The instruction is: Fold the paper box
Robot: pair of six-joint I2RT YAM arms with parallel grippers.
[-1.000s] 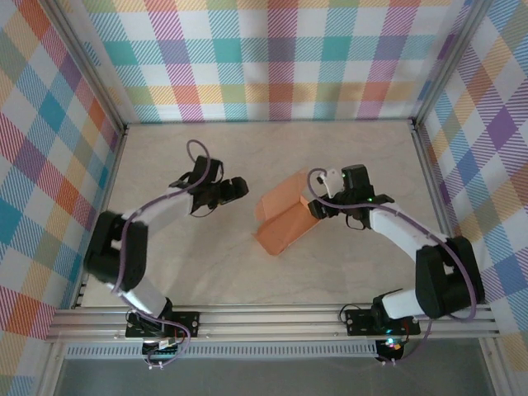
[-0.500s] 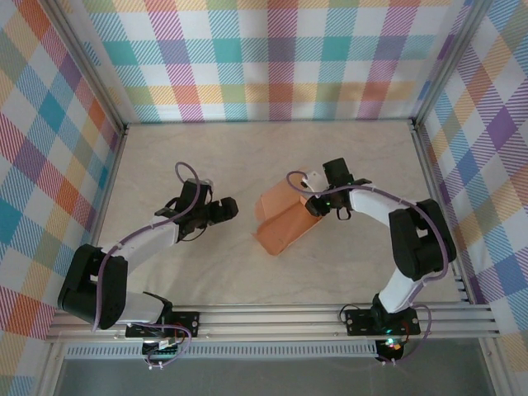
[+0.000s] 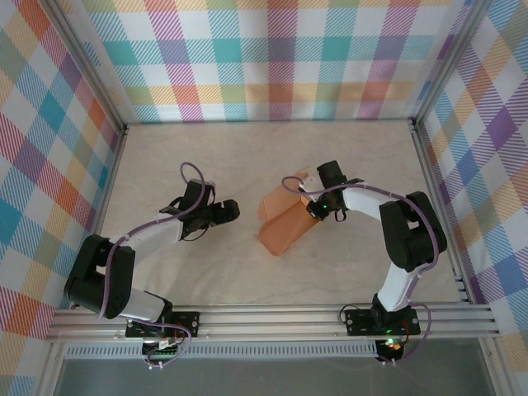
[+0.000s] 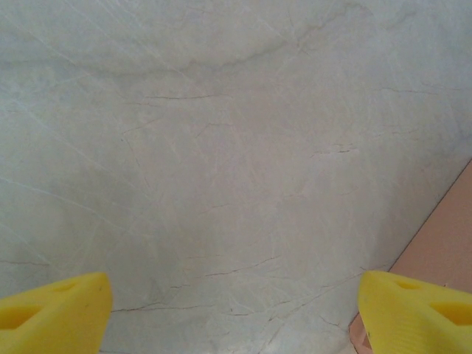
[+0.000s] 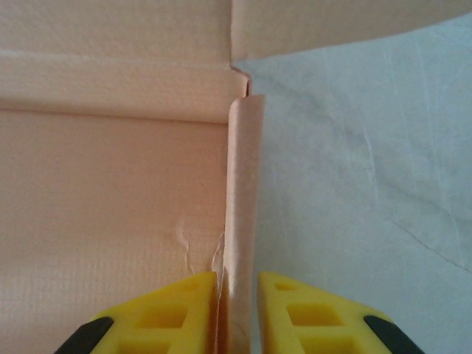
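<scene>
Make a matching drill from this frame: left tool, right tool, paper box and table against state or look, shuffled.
Column 1
1. left tool
2. right tool
3. paper box
4. table

Column 2
A. pale, marbled surface
B. part open around an upright card wall
C. salmon-orange, partly folded, walls raised
D. open, over bare tabletop beside the card

Pairs: 1-D, 2-B, 3-C, 4-A

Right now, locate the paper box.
The paper box lies mid-table in the top view, one flap between the right gripper's part-open fingers, the open left gripper to its left.
</scene>
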